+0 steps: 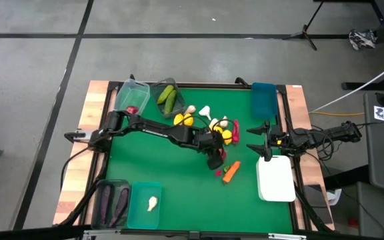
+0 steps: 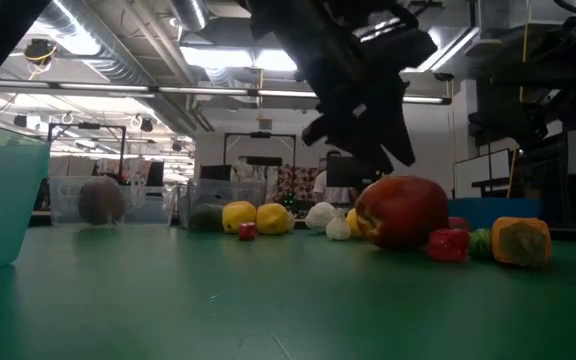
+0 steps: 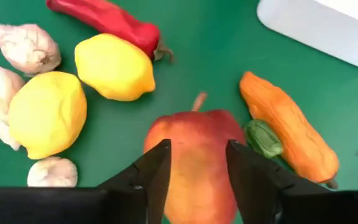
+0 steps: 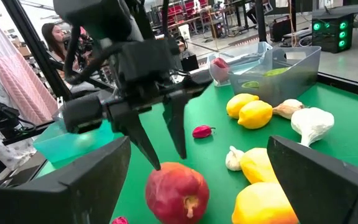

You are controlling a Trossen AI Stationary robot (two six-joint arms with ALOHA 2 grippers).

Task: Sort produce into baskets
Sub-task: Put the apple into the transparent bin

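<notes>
A red apple-like fruit (image 3: 197, 180) rests on the green table mat, its stem pointing toward the right side. My left gripper (image 3: 197, 149) hangs just above it, slanting down, its fingers open and a little apart; in the low view the fingertips (image 2: 406, 160) stand clear of the fruit (image 2: 400, 210). Right beside the fruit lies an orange carrot (image 3: 288, 134). Two yellow lemons (image 3: 114, 65), garlic bulbs (image 3: 27, 46) and a red pepper (image 3: 104, 18) lie beyond it. My right gripper (image 1: 257, 141) waits open at the table's right edge.
A clear tub (image 1: 131, 99) with a red fruit and a tub (image 1: 167, 97) with cucumbers stand at the far left, a blue tub (image 1: 263, 100) far right. A white tray (image 1: 275, 179) lies near right. A grey tub (image 1: 111, 203) with eggplants and a teal tub (image 1: 145, 205) with garlic stand near left.
</notes>
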